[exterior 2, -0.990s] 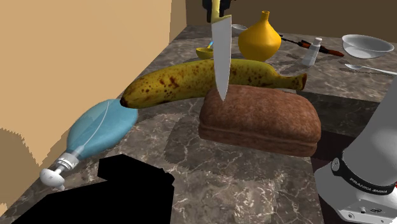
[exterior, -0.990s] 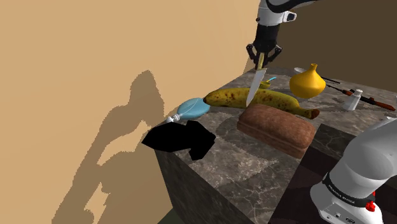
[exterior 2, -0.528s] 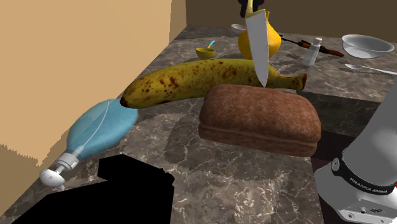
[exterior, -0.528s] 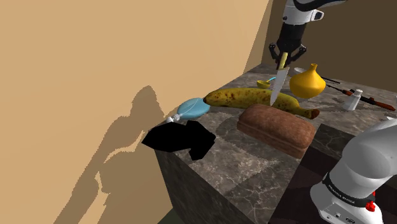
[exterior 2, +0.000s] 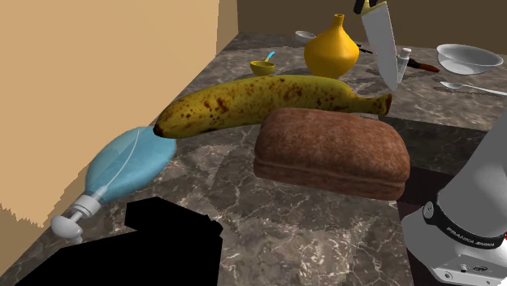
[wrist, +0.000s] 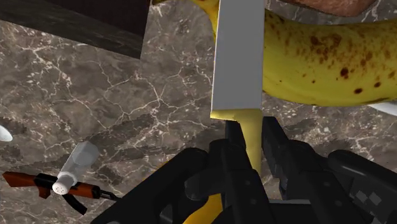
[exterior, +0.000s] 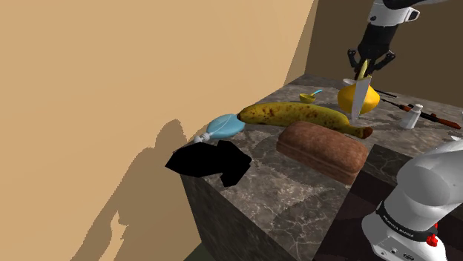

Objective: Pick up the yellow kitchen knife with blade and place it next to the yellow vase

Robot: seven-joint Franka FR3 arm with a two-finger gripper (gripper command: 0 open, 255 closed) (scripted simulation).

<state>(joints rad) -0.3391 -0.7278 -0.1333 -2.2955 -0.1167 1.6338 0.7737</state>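
A kitchen knife [exterior: 357, 99] with a yellow handle and a grey blade hangs point down, and my gripper [exterior: 363, 69] is shut on its handle. In the wrist view the black fingers [wrist: 277, 149] clasp the yellow handle [wrist: 252, 132] and the blade [wrist: 238, 57] runs away from the hand over the marble. The yellow vase [exterior: 344, 98] stands just behind the blade in the shoulder view. In the second exterior view the blade [exterior 2: 380, 45] hangs to the right of the vase [exterior 2: 331, 50], above the counter.
A big spotted banana [exterior: 300, 115] and a brown loaf [exterior: 323, 150] lie in front of the vase. Around it are a small yellow bowl [exterior 2: 262, 67], a shaker [exterior 2: 400, 65], a toy rifle [exterior: 438, 119], a white bowl [exterior 2: 469, 57] and a spoon [exterior 2: 471, 86]. A blue bottle [exterior 2: 122, 166] lies near the wall.
My gripper has carried the knife toward the shoulder view's right, from above the banana to the yellow vase. The blade still hangs point down.
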